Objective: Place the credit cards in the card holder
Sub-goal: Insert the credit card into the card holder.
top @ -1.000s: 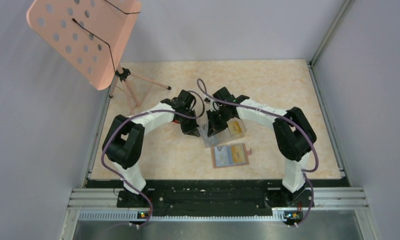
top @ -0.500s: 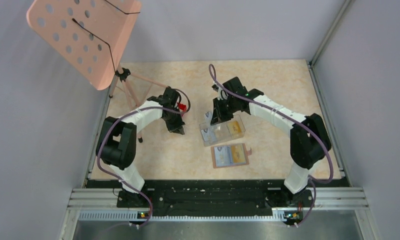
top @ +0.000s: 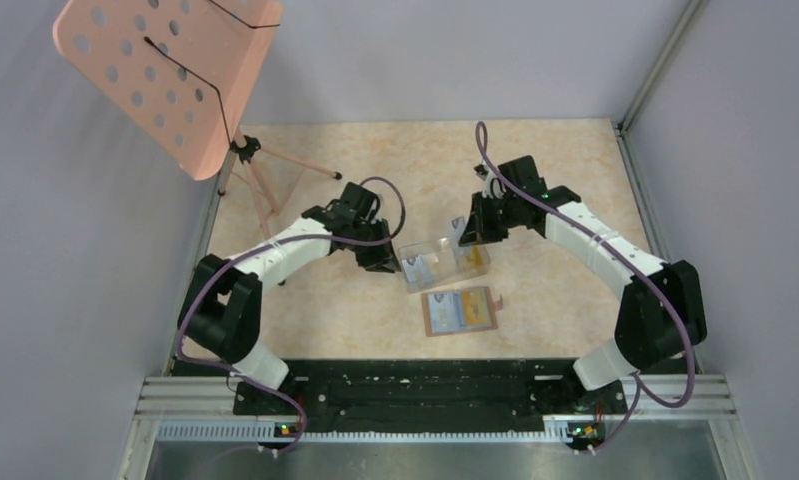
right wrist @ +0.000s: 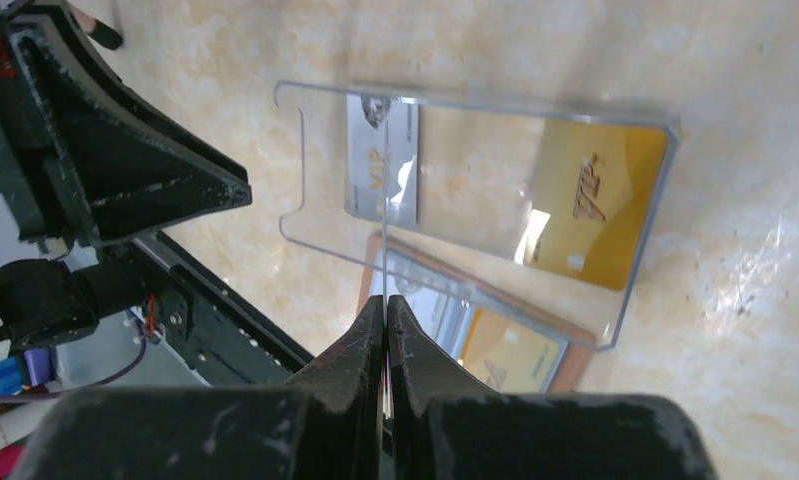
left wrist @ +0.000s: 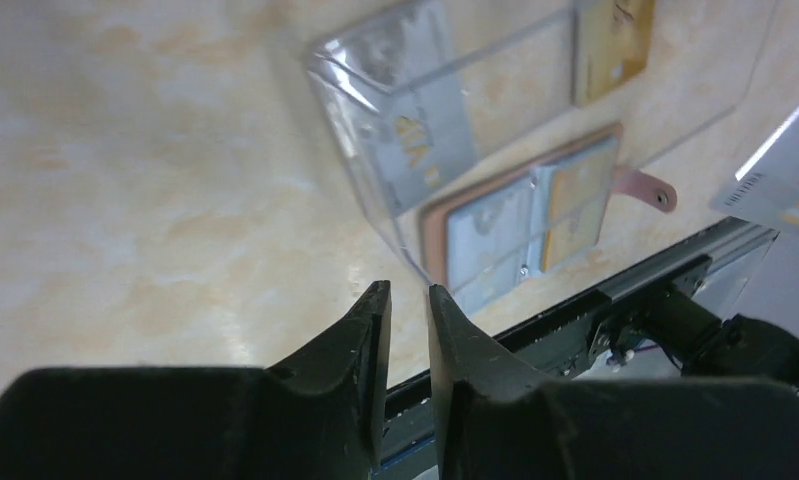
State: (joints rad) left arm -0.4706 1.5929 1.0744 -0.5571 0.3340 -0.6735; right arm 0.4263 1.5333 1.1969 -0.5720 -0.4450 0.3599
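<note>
Closest to the near edge of the surface [top: 535, 180], a little right of its middle, the card holder [top: 461, 311] lies open and flat, and we think the slotted cards [left wrist: 573, 205] showing in it are already home. Just beyond it stands the clear plastic box [top: 443, 262], with a silver VIP card [right wrist: 383, 160] at its left end and a yellow-orange card [right wrist: 590, 205] at its right. A second ago both arms crowded over this box. Since then the left arm swung away and has come back to the box's left end, its left fingers [left wrist: 360, 340] now parted by a narrow gap and gripping nothing. Further back, the right arm has lifted off toward the right edge, its right fingers [right wrist: 360, 350] pressed tight on a whitish-blue credit card [left wrist: 785, 175], seen edge-on from its own wrist. We judge that one more card is out of the box and ready to carry to the holder, with two left inside.
</note>
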